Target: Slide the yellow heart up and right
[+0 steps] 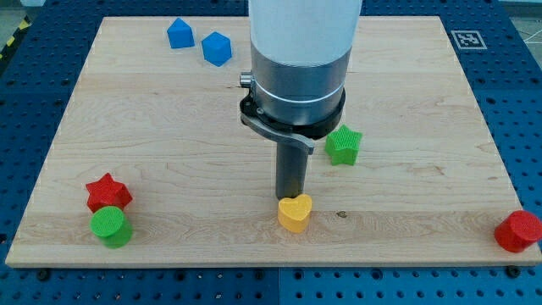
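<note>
The yellow heart [295, 213] lies on the wooden board [169, 152] near the view's bottom, a little right of centre. My tip [291, 197] stands just above the heart's upper edge, touching it or nearly so. The rod hangs from a large white and grey arm body [301, 59] that hides the board's middle top.
A green star [343, 145] lies up and right of the heart. A red star [107, 193] and a green cylinder [111, 226] lie at the bottom left. Two blue blocks [179, 34] [217, 48] lie at the top left. A red block [517, 231] sits at the bottom right edge.
</note>
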